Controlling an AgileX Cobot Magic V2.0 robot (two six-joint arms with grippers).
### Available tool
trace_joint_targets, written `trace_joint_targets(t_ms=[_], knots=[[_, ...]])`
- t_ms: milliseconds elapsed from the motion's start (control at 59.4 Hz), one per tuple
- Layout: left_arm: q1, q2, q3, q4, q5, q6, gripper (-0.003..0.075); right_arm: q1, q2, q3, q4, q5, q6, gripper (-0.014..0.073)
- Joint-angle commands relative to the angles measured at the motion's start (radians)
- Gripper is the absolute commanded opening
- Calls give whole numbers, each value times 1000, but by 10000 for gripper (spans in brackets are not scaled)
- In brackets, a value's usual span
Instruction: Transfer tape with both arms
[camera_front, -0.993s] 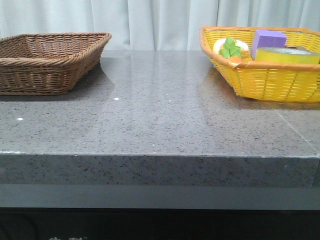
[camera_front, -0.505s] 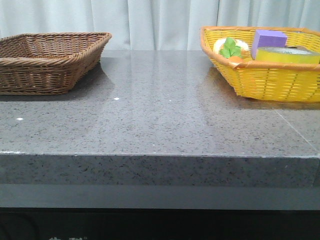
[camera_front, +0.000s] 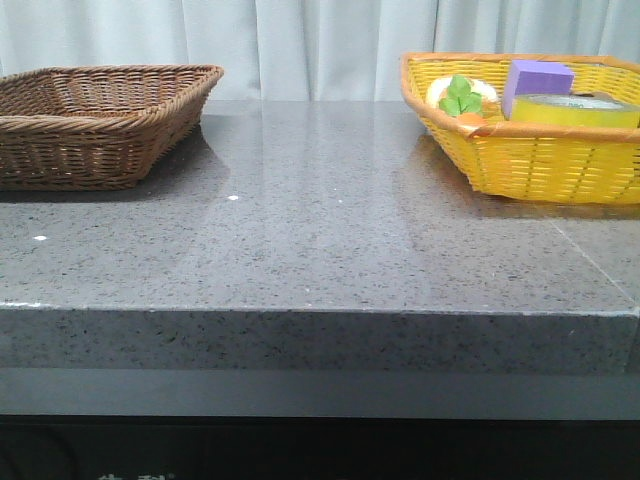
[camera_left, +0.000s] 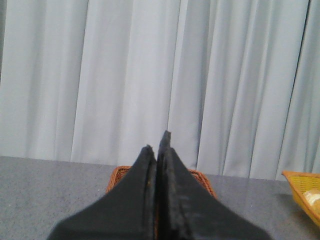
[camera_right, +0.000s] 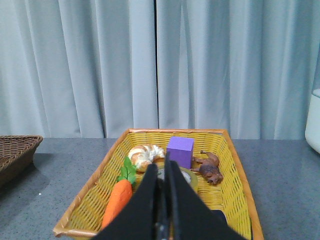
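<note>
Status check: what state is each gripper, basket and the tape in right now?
Left gripper: shut, holding nothing.
Right gripper: shut, holding nothing.
Tape: lying flat in the yellow basket, ungrasped.
Brown basket: upright, contents not visible.

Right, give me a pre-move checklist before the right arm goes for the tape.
1. Tape located in the yellow basket, beside the purple block: ok.
2. Right pincer lined up with the tape: not ok, it points about level, not down at the roll.
3. Right pincer open for a grasp: not ok, fingers are shut.
4. Left pincer ready to receive: not ok, shut too.
5. Brown basket free for the drop: cannot tell, its inside is hidden.
</note>
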Motion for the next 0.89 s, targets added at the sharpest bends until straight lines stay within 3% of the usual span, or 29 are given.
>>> trace_joint_targets(t_ms=[0,320,875], knots=[[-1,90,-119,-8,-10,-2,-20,-4,96,-121,-8,-7,-2,-67],[-1,355,-365,-8,246,-2,-20,-4,356,-364,-8,136,-2,-67],[-1,593,-357,-8,234,-2,-20,-4,608,-356,-8,179,-2,-67]])
